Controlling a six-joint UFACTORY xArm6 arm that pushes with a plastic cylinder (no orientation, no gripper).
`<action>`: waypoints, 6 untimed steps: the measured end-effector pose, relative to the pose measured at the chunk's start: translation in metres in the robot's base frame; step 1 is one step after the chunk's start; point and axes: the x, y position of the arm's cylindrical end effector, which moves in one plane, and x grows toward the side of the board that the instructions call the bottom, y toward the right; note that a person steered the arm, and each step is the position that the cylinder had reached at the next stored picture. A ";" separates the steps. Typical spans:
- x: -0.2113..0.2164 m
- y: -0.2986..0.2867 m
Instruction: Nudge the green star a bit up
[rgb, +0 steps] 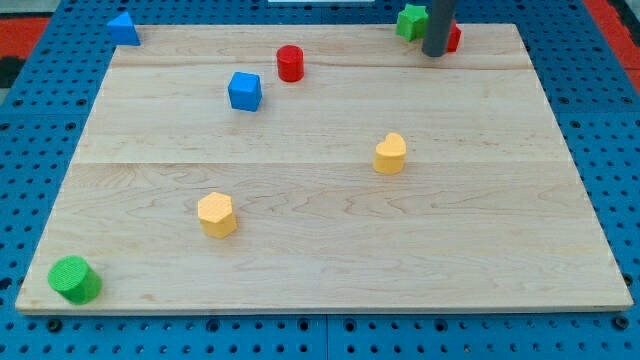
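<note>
Green star at the table's top edge, rod just beside it

Green star (410, 20) sitting at roughly 1 o'clock on the table (330, 240), right at the far edge, just below the view's top. Compact in outline, no long axis to make out; which way the points face, cannot tell. Touching or nearly touching the rod on its 3 o'clock side. Rod dropping straight down from the view's top, upright, my tip (436, 53) just at 4 o'clock of the star. No hand on this arm, so nothing held. Red block (454, 39) peeking out behind the rod at 3 o'clock, shape hidden.

Elsewhere:
- red cylinder (290, 63), 11 o'clock
- blue cube (244, 91), beside it
- blue triangular block (123, 29), far 10 o'clock corner
- yellow block (390, 154), near centre
- yellow hexagonal block (216, 214), 7 o'clock
- green cylinder (74, 279), 8 o'clock corner

Pale wooden planks, on a blue perforated base (40, 120).
</note>
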 end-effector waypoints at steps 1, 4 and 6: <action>-0.020 0.029; -0.018 0.019; -0.034 -0.018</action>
